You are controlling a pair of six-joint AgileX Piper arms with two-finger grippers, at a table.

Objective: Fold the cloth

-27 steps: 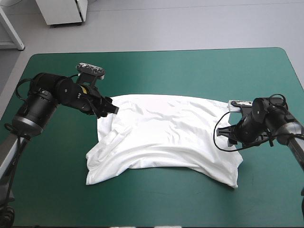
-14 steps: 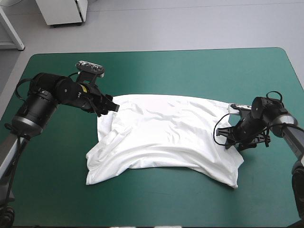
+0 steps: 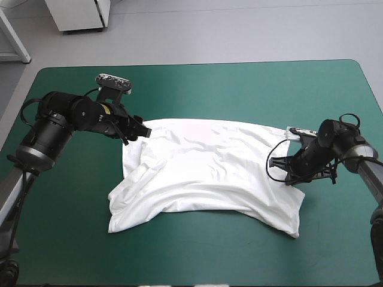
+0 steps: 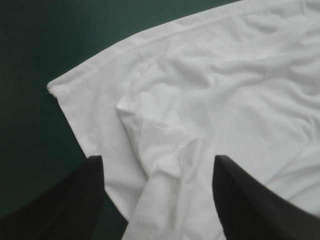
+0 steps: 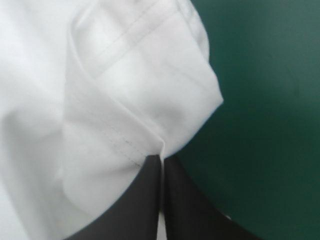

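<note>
Teal-green cover (image 3: pixel 197 84) is filling most of your high view, and the T-shirt (image 3: pixel 209 173) is lying on it around the middle. It's spread out but wrinkly, with the near edge sagging into a curve and the near-left part bunching up in folds. It's not folded yet.

Your left claw (image 3: pixel 142 131) is hovering well above the shirt's far-left corner, reaching in from the left side of the table. Going by its wrist camera, it's standing spread wide and not pinching anything. One of the fingers (image 4: pixel 70 205) is hanging over bare cover right at the shirt's edge, the other is hanging over white cloth, and a creased strip of shirt is running between them. Ahead of it the hemmed corner is lying flat on the cover, with another layer of cloth resting on top of it.

Your right claw (image 3: pixel 289 181) is sitting at the opposite end, down at the shirt's right edge, roughly halfway between the far and near corners. Its wrist camera is showing the two fingers pressed together with a thin sliver of white caught between them, so it's pinching the T-shirt. A stitched hem is bunching into a fold just ahead of the tips, and bare cover is showing right beside that fold. The two claws are sitting well apart, with the whole width of the shirt lying between them.
</note>
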